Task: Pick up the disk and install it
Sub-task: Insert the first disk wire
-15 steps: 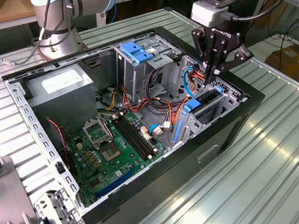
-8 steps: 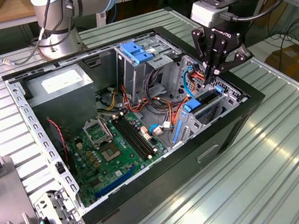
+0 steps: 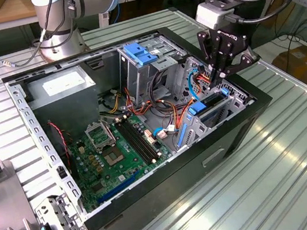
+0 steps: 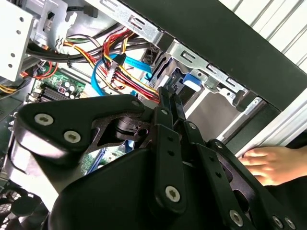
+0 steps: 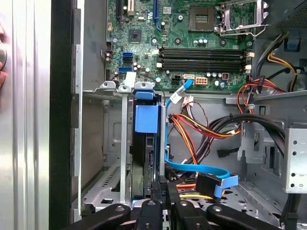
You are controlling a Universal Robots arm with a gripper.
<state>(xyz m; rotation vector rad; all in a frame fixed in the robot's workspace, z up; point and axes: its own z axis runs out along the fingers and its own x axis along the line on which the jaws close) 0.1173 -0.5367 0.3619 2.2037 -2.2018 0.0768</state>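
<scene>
Disk (image 5: 144, 143), stiff, fairly heavy and shock-sensitive, best held by its thin edges, stands on edge in the drive bay (image 3: 222, 107) at the computer case's (image 3: 171, 188) right end in the exterior view, the end effector (image 3: 216, 79) pinched closed at its end.

Open computer case (image 3: 243, 130) on slatted metal table (image 3: 303, 173). Green motherboard (image 3: 119, 155) on case floor; grey power-supply box (image 3: 60, 95) in far corner. Blue bracket (image 3: 139, 53) atop drive cage. Grey fixture blocks (image 3: 4, 203) at exterior view's left.
</scene>
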